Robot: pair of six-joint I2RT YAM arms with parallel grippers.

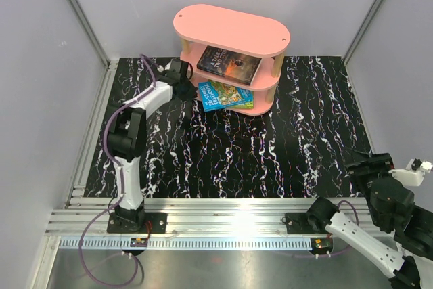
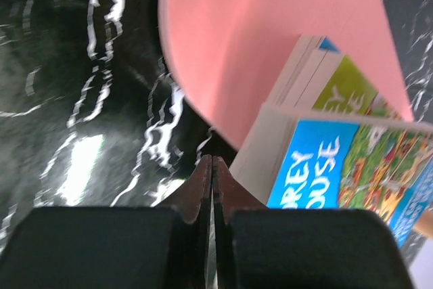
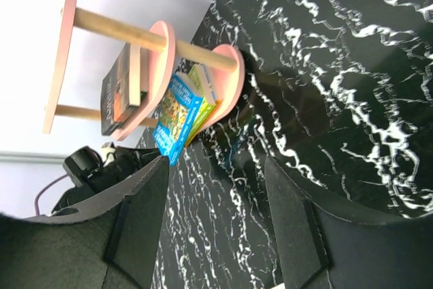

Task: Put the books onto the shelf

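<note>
- Overhead: looks down from the near edge, shelf [image 1: 231, 28] at the far side.
- Left wrist: right against its bottom board.
- Right wrist: well apart, rolled sideways; all three share shelf and books [image 1: 226, 96].

- The black marbled worktop [image 1: 270, 160] carries the pink shelf [image 1: 230, 28].
- Middle tier: one dark book [image 1: 229, 65], lying flat.
- Bottom tier: blue and green books [image 1: 225, 96], stacked, overhanging the front edge.

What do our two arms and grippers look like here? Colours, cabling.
Left arm and right arm: white links, black joints. Purple cable trails off the left arm's base. Left gripper and right gripper: black, two flat fingers each.
</note>
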